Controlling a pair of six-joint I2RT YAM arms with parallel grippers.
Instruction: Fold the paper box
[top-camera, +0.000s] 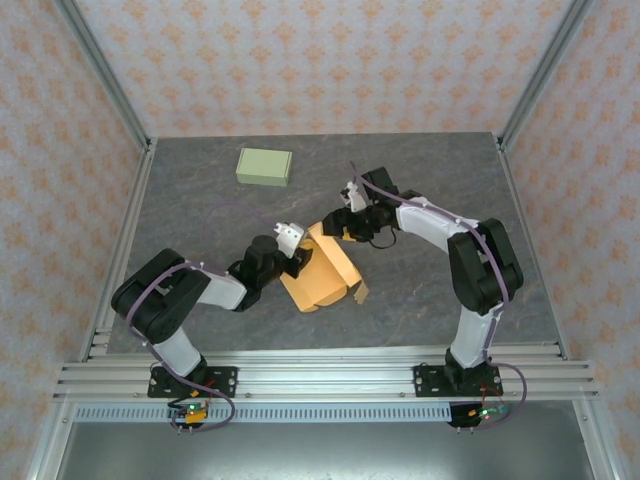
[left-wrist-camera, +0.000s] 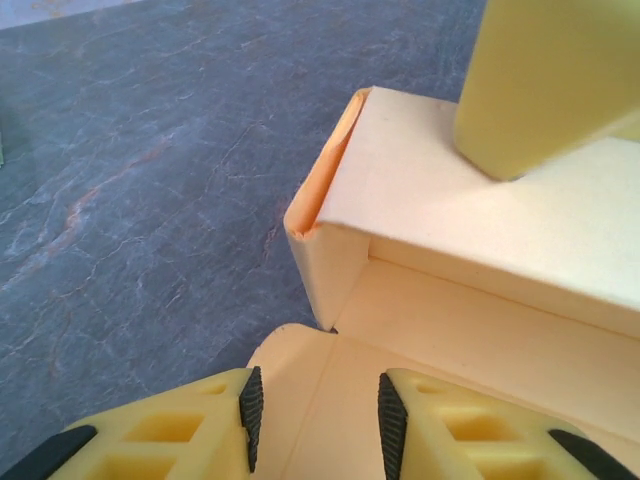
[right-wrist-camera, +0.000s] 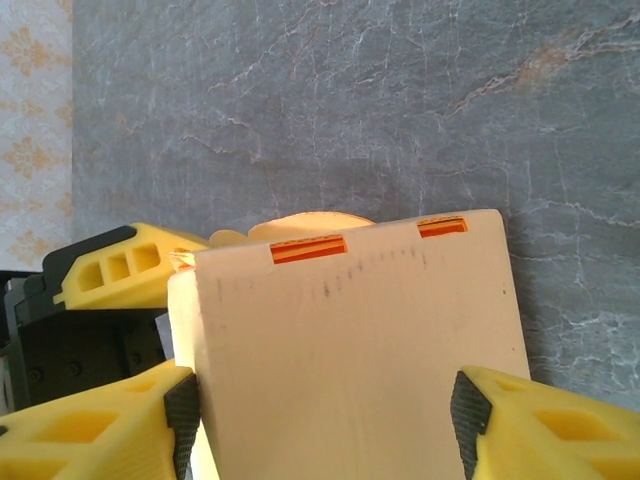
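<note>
Both stood unclenched: left gripper (left-wrist-camera: 320, 405) at the paper box (top-camera: 322, 275), right gripper (right-wrist-camera: 322, 400) astride its raised panel, which wanted one square push.

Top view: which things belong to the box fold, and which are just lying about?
In the job: orange paper box, left gripper, right gripper.
Lying about: green box, far left, apart from both arms.

Bright, even light leaves only a soft shadow beside the paper box (top-camera: 322, 280), and close wrist views blur slightly.
</note>
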